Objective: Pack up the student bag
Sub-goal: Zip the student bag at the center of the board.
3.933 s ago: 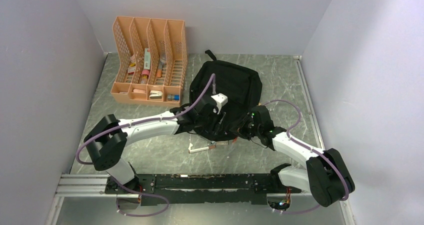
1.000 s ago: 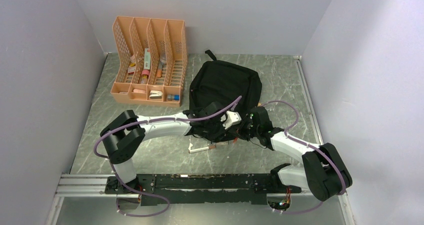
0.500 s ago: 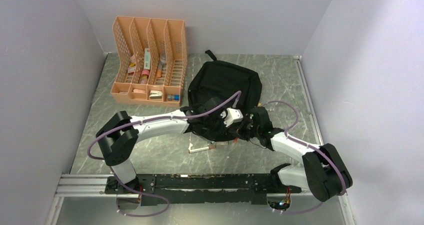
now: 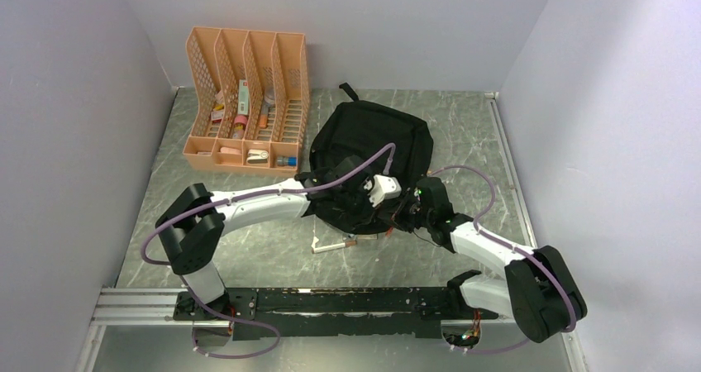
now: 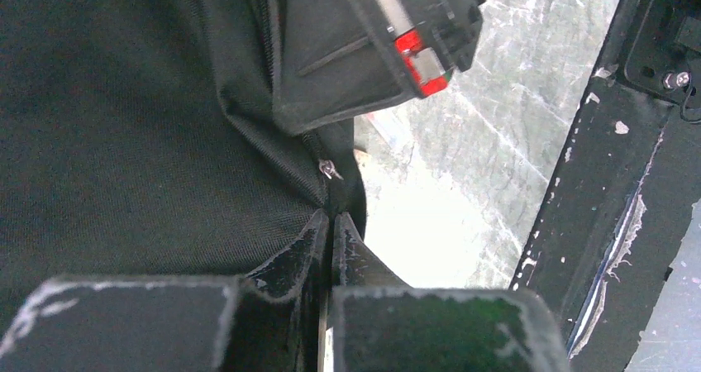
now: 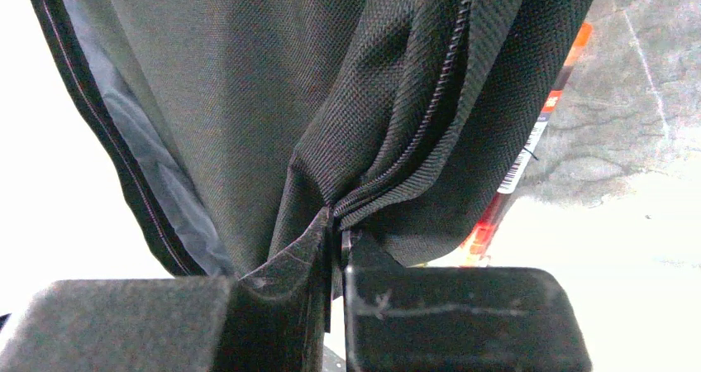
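The student bag (image 4: pixel 374 145) is a large black fabric backpack lying on the marbled table, its near edge between both arms. My left gripper (image 4: pixel 369 210) is at that near edge; in the left wrist view its jaws (image 5: pixel 331 221) are pinched shut on a fold of bag fabric (image 5: pixel 149 140) just below a small metal zipper pull (image 5: pixel 329 169). My right gripper (image 4: pixel 398 217) is close beside it, shut on the bag fabric next to the zipper line (image 6: pixel 430 116), jaws (image 6: pixel 337 233) together on the cloth. The bag's inside is hidden.
A peach file organiser (image 4: pixel 248 99) with stationery stands at the back left. A white pen (image 4: pixel 335 245) and other pens lie on the table in front of the bag; a red pen with a barcode (image 6: pixel 529 153) shows under the fabric. A black rail (image 4: pixel 331 298) runs along the front edge.
The left gripper has closed on the bag's near edge and its wrist has shifted slightly toward the front. The right arm has kept its hold and barely moved.
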`<action>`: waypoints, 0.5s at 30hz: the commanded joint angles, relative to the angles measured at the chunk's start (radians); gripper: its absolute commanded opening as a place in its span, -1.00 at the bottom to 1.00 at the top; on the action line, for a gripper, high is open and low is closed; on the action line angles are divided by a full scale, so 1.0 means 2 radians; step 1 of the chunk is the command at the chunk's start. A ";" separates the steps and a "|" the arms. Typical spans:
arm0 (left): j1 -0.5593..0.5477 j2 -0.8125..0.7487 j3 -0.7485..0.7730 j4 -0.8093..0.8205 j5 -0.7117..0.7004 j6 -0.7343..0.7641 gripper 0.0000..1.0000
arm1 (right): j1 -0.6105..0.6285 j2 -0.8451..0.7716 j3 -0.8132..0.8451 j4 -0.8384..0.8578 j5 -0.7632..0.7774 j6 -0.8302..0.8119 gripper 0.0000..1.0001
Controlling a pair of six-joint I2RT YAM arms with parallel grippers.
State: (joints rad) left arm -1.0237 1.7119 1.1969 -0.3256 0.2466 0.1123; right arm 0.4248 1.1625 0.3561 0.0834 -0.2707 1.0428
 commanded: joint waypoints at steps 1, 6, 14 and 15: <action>0.015 -0.036 -0.013 0.014 0.033 -0.026 -0.90 | 0.002 -0.005 0.003 -0.027 0.023 -0.010 -0.88; 0.035 -0.053 -0.027 -0.002 0.023 -0.025 -0.90 | 0.002 -0.019 0.001 -0.040 0.059 -0.001 -0.91; 0.046 -0.065 -0.049 -0.034 0.005 -0.018 -0.90 | 0.001 -0.021 0.002 -0.040 0.071 -0.001 -0.92; 0.047 -0.066 -0.052 -0.034 0.004 -0.019 -0.90 | 0.001 -0.020 0.003 -0.040 0.071 -0.002 -0.93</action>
State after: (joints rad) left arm -0.9428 1.6218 1.1202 -0.3538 0.2581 0.0746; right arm 0.4294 1.1202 0.3573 0.0292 -0.2096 1.0508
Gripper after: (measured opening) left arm 0.057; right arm 0.061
